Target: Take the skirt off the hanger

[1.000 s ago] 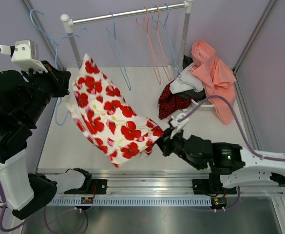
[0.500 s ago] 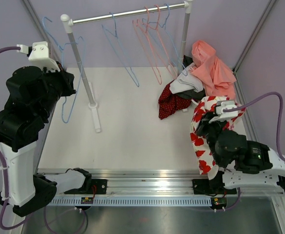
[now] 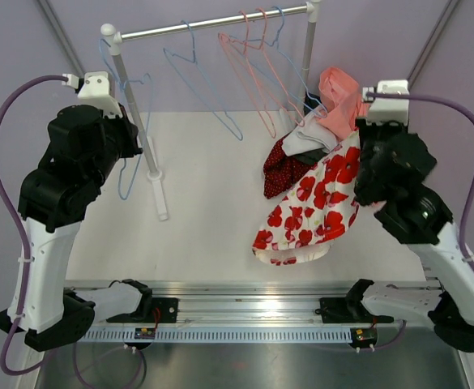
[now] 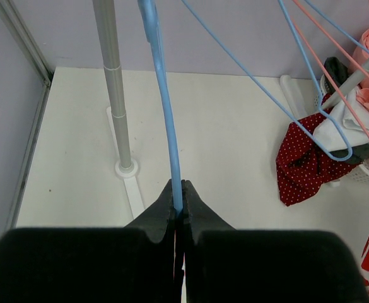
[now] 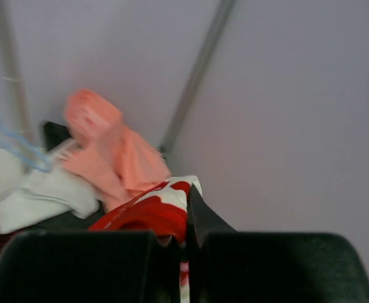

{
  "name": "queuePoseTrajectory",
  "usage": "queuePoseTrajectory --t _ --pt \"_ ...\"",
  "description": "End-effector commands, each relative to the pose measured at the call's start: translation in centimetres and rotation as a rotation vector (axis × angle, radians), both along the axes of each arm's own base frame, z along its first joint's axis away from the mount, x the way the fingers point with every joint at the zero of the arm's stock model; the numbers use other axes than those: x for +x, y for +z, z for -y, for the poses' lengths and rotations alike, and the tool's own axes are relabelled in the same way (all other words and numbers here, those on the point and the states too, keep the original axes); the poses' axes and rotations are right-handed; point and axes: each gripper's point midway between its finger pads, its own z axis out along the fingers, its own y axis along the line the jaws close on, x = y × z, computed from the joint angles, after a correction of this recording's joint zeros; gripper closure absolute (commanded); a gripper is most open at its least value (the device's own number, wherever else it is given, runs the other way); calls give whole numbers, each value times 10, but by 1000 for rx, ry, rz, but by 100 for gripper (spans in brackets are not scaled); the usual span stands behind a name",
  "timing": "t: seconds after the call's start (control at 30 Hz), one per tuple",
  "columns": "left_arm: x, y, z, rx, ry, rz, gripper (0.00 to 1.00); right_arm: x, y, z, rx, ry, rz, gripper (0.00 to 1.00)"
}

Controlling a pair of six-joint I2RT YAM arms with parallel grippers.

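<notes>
The skirt (image 3: 313, 204), white with red flowers, hangs from my right gripper (image 3: 365, 152) over the right side of the table, off the hanger. In the right wrist view the gripper (image 5: 185, 235) is shut on a fold of the skirt (image 5: 152, 211). My left gripper (image 3: 127, 147) is at the left by the rack post, shut on the bare blue hanger (image 3: 131, 166). In the left wrist view the gripper (image 4: 178, 207) pinches the blue hanger's wire (image 4: 165, 126), which rises straight up.
A clothes rack (image 3: 212, 23) with a post and foot (image 3: 157, 190) carries blue and pink hangers (image 3: 257, 77). A pile of clothes (image 3: 334, 121) in a basket, pink, white and dark red dotted, sits at the back right, right beside the skirt.
My right arm swung the skirt from the front right up and back toward the clothes pile. My left arm moved right with the blue hanger, toward the rack post.
</notes>
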Motion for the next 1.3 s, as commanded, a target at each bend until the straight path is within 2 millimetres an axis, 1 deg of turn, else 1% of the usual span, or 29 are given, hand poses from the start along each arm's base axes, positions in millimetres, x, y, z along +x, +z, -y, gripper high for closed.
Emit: queuePoseTrajectory --t 0.0,0.07,0.13,0.17,0.23,0.27,0.3,0.33,0.37,0.4,0.43,0.5,0.53,0.57,0.6,0.63,0.67,0.7,0.73,0.77,0.8,0.83,0.87,0.93,0.97,1.0,1.07,1.1,1.27 --pt "6 18 -1 -5 7 75 100 38 0 45 -90 -131 -81 100" --pt "7 16 -2 9 13 70 100 63 -5 50 -15 -125 -93 100" --pt "8 14 -2 25 12 63 100 67 11 77 47 -193 -46 100" --pt "9 14 -4 29 19 66 100 83 9 76 82 -191 -43 100" --pt "13 12 -3 39 18 64 100 90 30 80 143 -180 2 100" --pt "15 11 -2 42 19 61 100 113 24 75 167 -163 -12 100" --pt "17 11 -1 43 17 62 100 117 42 73 188 -143 36 100" --pt "18 13 0 40 14 66 100 146 29 66 178 -131 -1 100" --pt "22 11 3 43 6 59 100 160 29 64 174 -112 -4 100" --pt "24 12 4 42 5 61 100 167 41 66 182 -109 25 100" --pt "26 12 6 41 4 59 100 200 18 64 183 -118 -27 100" --pt "33 9 9 51 3 51 100 221 10 71 214 -113 -42 100" --pt "37 8 10 57 5 50 100 245 -19 68 258 -107 -93 100" --pt "40 8 10 62 12 50 100 258 -36 56 291 -34 -143 95" --pt "47 6 11 72 17 51 100 258 -62 55 309 -7 -249 82" --pt "52 6 12 77 22 55 100 268 -91 38 394 48 -320 71" --pt "57 7 11 87 38 60 100 266 -108 31 423 68 -372 62" --pt "65 7 12 97 47 65 100 268 -156 22 449 82 -482 36" --pt "71 7 12 108 57 68 100 255 -152 16 491 114 -461 25" --pt "75 13 9 117 79 81 100 262 -150 4 521 188 -398 16" --pt "81 18 7 130 95 95 100 250 -215 0 548 175 -509 5" --pt "96 11 11 150 103 78 100 234 -205 -3 589 200 -459 1" --pt "100 24 8 144 121 108 100 224 -241 -8 613 213 -502 1" --pt "124 18 12 184 144 92 100 206 -250 -15 659 243 -511 1" --pt "132 21 14 186 147 97 100 196 -275 -20 679 255 -558 0" --pt "135 38 11 178 155 131 100 190 -283 -24 694 270 -576 0" --pt "161 27 19 196 154 103 100 174 -299 -33 727 305 -606 1" --pt "162 39 18 181 159 126 100 170 -303 -34 728 307 -612 0" --pt "197 -2 32 130 133 45 100 161 -291 -49 732 343 -602 1"
